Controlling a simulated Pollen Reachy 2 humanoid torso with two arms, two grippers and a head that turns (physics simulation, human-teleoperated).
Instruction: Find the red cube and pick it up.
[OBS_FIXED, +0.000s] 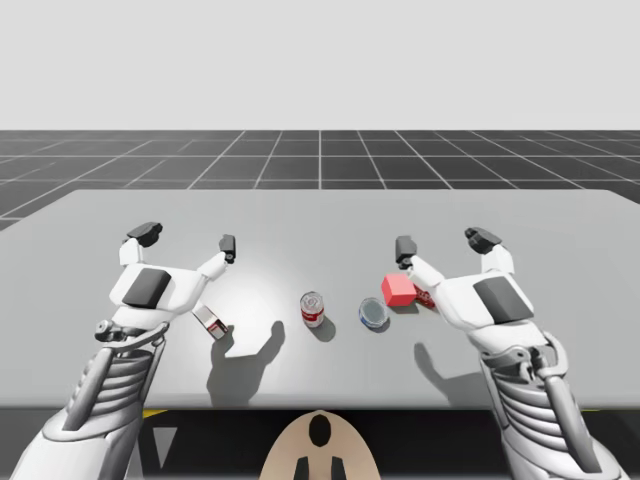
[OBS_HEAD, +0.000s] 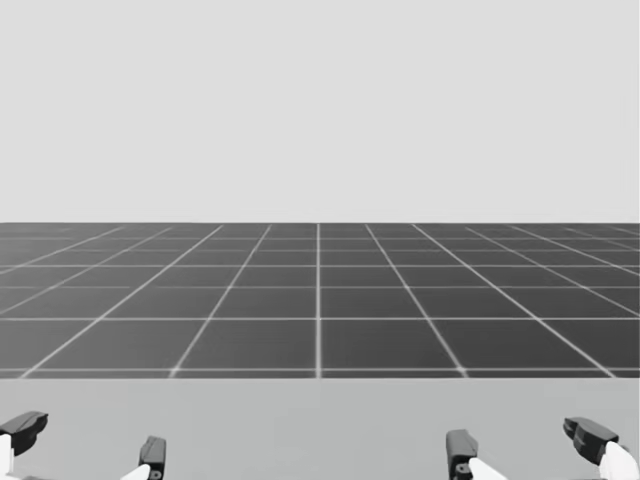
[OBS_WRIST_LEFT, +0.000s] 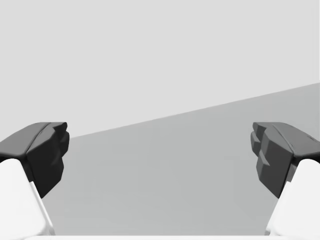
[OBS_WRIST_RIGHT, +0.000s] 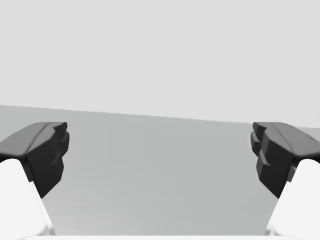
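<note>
Nothing of the pickup is done yet. The red cube (OBS_FIXED: 397, 290) rests on the bench (OBS_FIXED: 330, 215), close beside the right hand (OBS_FIXED: 443, 243). That hand and the left hand (OBS_FIXED: 186, 240) both hover spread wide, pinching nothing — reaching, closing and lifting are all left.

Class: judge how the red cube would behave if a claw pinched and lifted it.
The red cube likely won't roll or tip: it sits on a flat face. Its flat opposite sides should suit a pinch, though the smooth-looking surface might slip.
</note>
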